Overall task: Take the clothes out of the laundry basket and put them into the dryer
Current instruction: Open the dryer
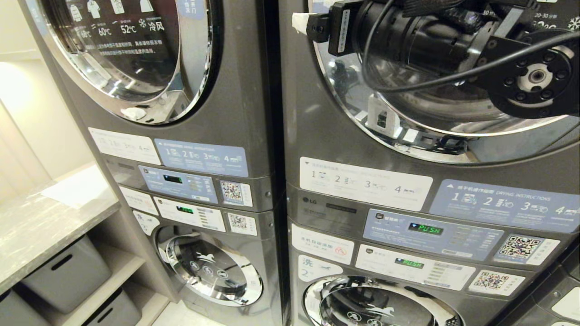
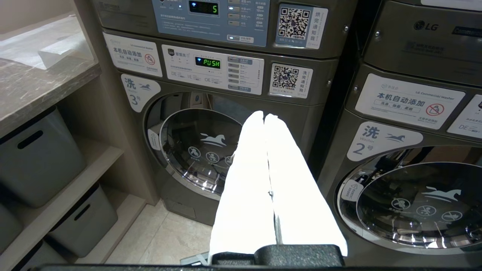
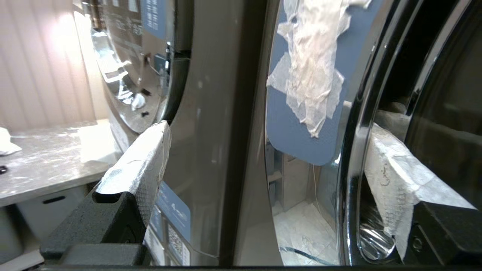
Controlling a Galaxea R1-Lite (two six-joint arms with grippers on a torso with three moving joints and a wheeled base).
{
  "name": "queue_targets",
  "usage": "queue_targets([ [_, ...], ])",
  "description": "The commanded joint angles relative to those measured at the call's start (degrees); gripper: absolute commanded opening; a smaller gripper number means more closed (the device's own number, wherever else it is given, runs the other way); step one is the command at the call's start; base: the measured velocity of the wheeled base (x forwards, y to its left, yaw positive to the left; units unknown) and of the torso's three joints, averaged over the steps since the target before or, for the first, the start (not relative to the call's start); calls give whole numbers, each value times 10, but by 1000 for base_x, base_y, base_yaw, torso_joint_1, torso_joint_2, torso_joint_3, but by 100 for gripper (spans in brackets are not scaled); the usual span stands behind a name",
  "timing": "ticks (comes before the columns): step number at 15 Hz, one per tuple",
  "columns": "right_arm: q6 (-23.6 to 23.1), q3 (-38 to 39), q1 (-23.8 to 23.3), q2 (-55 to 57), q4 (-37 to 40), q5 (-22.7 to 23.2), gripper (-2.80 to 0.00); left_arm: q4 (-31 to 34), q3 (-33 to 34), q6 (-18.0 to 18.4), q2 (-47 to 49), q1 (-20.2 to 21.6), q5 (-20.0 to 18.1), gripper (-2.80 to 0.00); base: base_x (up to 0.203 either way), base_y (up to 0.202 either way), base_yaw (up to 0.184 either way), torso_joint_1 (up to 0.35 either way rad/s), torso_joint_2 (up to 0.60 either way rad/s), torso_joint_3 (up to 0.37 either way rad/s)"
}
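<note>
The right gripper (image 3: 263,165) was held with fingers spread at the dryer door (image 1: 435,131) edge (no clothes or basket seen); opening seemed next. The left gripper (image 2: 263,120) was pressed together.

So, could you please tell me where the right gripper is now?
In the head view the right gripper is at upper right, fingers open, at the left rim of the right-hand dryer door.

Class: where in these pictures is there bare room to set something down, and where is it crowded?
Bare: the marble counter left of the machines, beside a white sheet. Crowded: shelves beneath hold grey bins; the right gripper straddles the dryer door's rim.
</note>
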Motion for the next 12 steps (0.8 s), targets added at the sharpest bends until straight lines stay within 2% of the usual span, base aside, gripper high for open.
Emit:
queue_targets([
  [1, 15, 7, 5, -17, -1, 8, 0, 0, 0, 0, -1, 0, 0, -280, 0, 0, 0, 0, 0, 0],
  [4, 29, 20, 8, -31, -1, 19, 0, 0, 0, 0, -1, 0, 0, -280, 0, 0, 0, 0, 0, 0],
  [8, 38, 74, 8, -70, -1, 48, 0, 0, 0, -1, -1, 0, 0, -280, 0, 0, 0, 0, 0, 0],
  [12, 53, 151, 8, -132, -1, 101, 0, 0, 0, 0, -1, 0, 0, -280, 0, 0, 0, 0, 0, 0],
])
